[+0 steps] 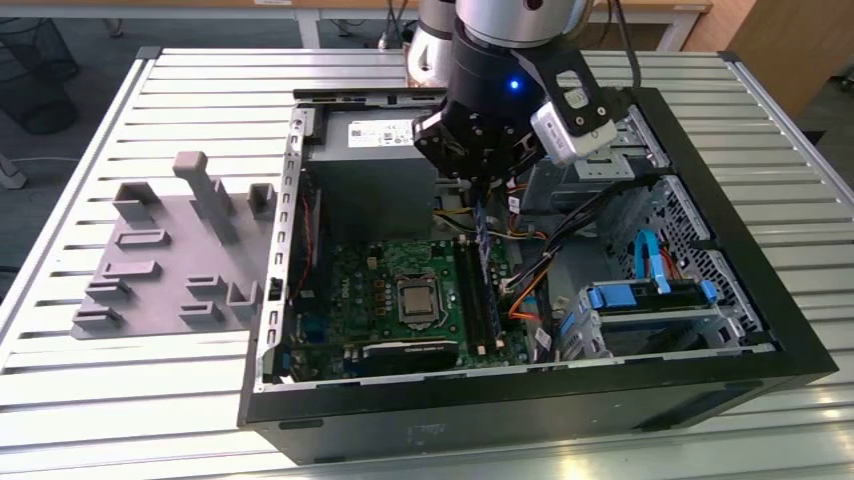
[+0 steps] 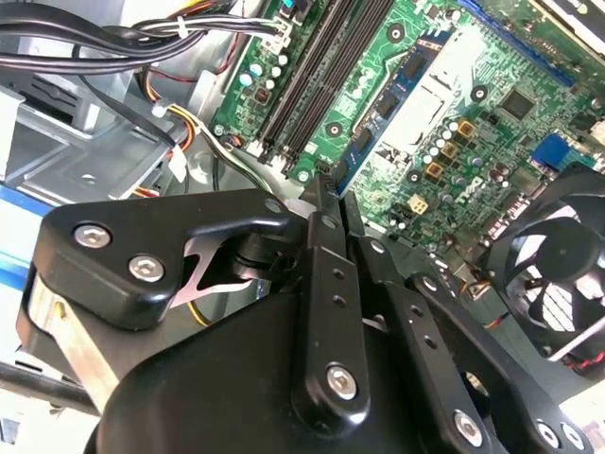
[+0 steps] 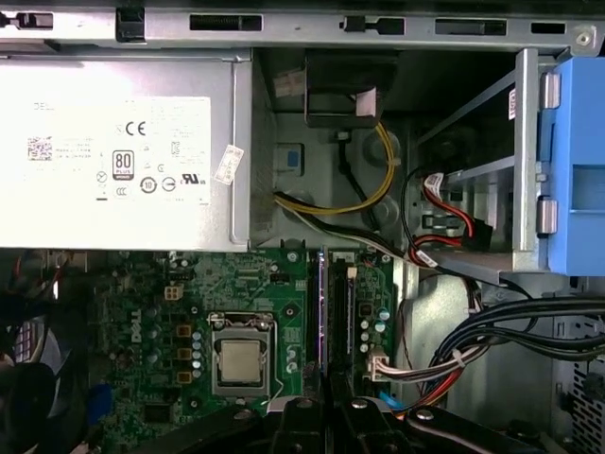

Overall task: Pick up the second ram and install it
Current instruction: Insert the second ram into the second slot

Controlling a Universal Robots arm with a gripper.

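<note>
My gripper [image 1: 478,205] hangs inside the open computer case, above the motherboard [image 1: 380,275]. In both wrist views its black fingers [image 2: 319,236] stand pressed together, shut on the second ram [image 3: 321,312]. That is a thin dark strip seen edge-on, reaching out past the fingertips [image 2: 373,142]. The strip runs parallel to the long black memory slots [image 3: 342,312] [image 2: 312,76] and lies over them. How high it sits over the board cannot be told.
The processor socket [image 3: 241,355] sits beside the slots. The power supply [image 3: 123,151] fills the case's far end, with cable bundles [image 3: 510,331] and a blue drive cage [image 1: 641,300] beside it. A fan [image 2: 558,265] sits close by. A grey multi-slot fixture [image 1: 174,250] stands on the slatted table.
</note>
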